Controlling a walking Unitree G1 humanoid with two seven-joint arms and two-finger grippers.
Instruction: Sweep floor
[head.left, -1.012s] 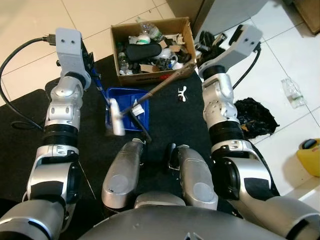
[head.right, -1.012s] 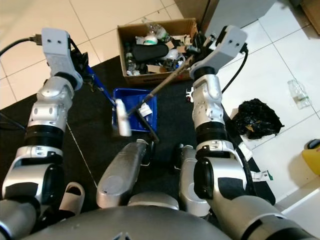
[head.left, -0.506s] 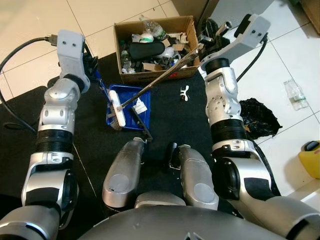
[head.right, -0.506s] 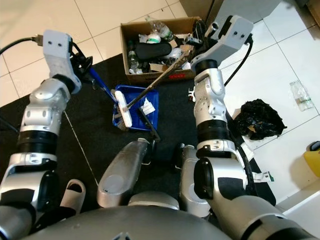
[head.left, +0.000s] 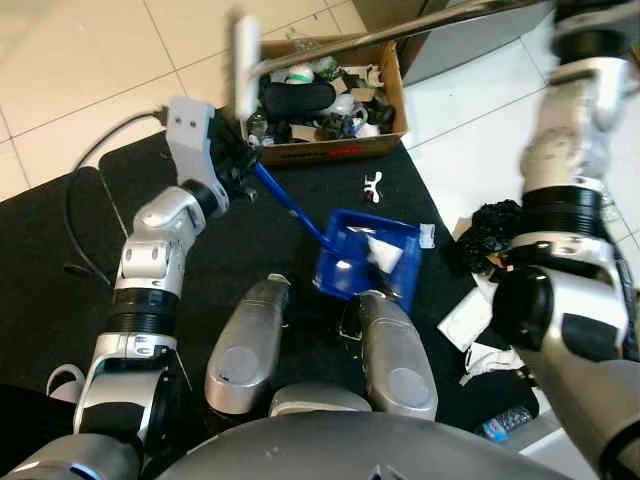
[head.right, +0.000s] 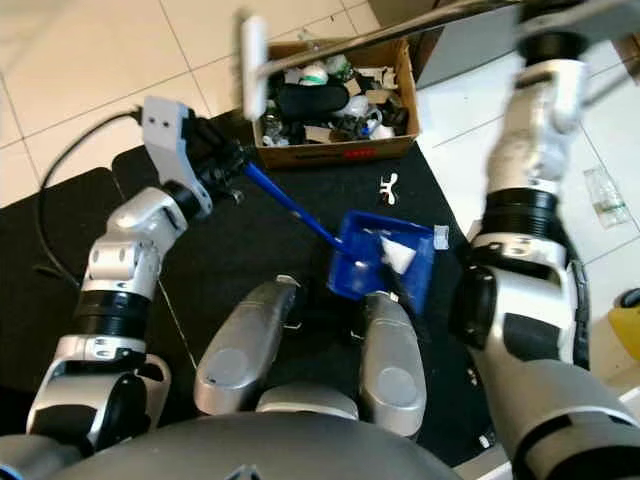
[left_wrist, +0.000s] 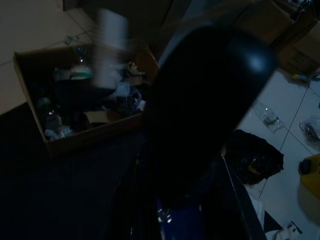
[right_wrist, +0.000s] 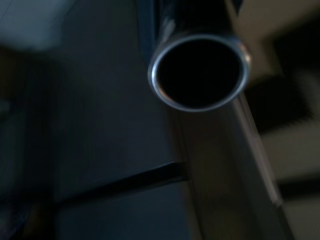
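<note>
Blue dustpan (head.left: 362, 262) lifted over a black floor mat (head.left: 250, 240), loaded with a white crumpled scrap.

The left tool (head.left: 238, 165) is closed on the dustpan's blue handle (head.left: 290, 207), which slants from the tool down to the pan just ahead of the robot's knees. The broom (head.left: 243, 62), blurred, is raised above the scene; its pale head hangs over the left edge of a cardboard box (head.left: 330, 150) full of bottles and rubbish, and its metal shaft runs toward the right arm's upper end. The right tool's grip cannot be told, though a tube's open end sits close to its wrist camera. White litter (head.left: 372, 185) lies on the mat; a black bag (head.left: 495, 222) rests on white tile.
</note>
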